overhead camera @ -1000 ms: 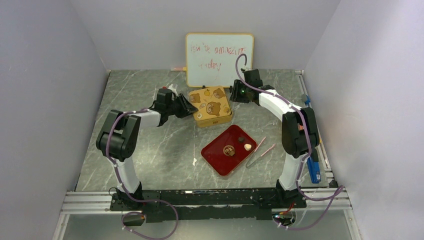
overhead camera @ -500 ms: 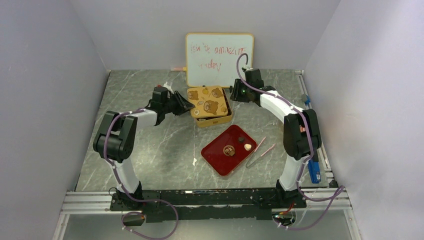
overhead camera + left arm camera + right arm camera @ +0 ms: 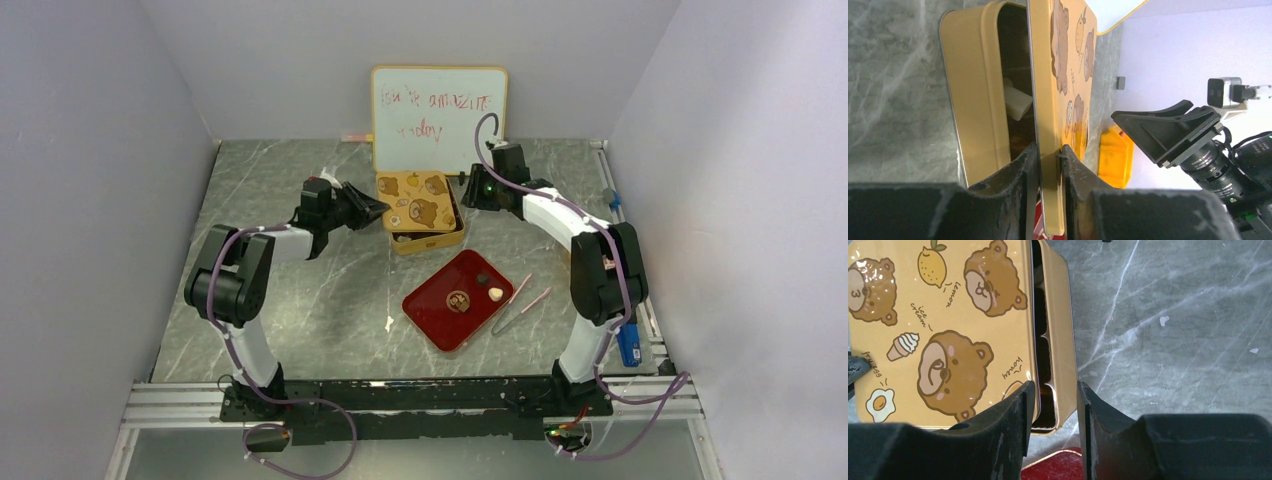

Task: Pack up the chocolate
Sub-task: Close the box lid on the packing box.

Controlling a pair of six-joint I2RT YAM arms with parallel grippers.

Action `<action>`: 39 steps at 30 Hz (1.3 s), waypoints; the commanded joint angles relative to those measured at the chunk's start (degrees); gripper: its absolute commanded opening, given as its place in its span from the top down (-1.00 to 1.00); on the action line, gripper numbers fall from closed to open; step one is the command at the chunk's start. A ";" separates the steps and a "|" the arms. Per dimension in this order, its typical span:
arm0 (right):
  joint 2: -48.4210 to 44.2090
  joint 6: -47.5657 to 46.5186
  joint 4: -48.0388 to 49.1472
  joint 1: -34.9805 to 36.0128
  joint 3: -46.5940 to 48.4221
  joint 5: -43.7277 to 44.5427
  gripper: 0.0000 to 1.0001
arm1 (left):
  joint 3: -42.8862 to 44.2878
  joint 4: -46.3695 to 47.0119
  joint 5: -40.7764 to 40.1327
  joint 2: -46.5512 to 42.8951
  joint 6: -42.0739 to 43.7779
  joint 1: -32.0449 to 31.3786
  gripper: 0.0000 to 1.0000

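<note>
Three chocolates apart from left pincer clamping lid.

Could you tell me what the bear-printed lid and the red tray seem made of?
The lid: likely thin printed sheet metal, glossy, given its glare and thin edge. The red tray: smooth and shiny, plastic or lacquered metal; the top view leaves it open.

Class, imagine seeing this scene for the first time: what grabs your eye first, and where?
The yellow bear-printed tin stands at back centre, its lid pinched at the edge by the left end effector and raised ajar. In front lies a red tray holding three chocolates.
</note>
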 commanded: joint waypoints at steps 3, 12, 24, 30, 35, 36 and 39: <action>-4.17 0.60 4.08 -0.20 -0.96 -0.32 0.20 | -4.74 16.20 -2.11 -2.54 -12.04 0.21 0.90; -4.66 0.85 5.12 -0.22 -1.79 -0.67 0.20 | -8.22 31.96 -4.11 0.74 -23.69 0.15 0.90; -4.41 0.92 5.66 -0.23 -1.99 -1.50 0.20 | -11.96 47.57 -7.23 6.88 -34.29 -1.98 0.90; -4.63 0.85 7.13 -0.31 -2.84 -5.85 0.19 | -12.88 54.17 -10.18 9.95 -39.08 -3.76 0.90; -3.73 1.56 8.21 -0.30 -3.25 -9.91 0.19 | -14.28 54.95 -11.19 9.77 -39.34 -4.25 0.90; -3.48 1.65 8.44 -0.31 -3.34 -10.55 0.19 | -14.54 54.93 -11.29 9.65 -39.30 -4.27 0.90; -2.72 1.99 8.70 -0.22 -3.51 -11.30 0.20 | -15.17 55.39 -11.57 9.38 -39.35 -4.27 0.90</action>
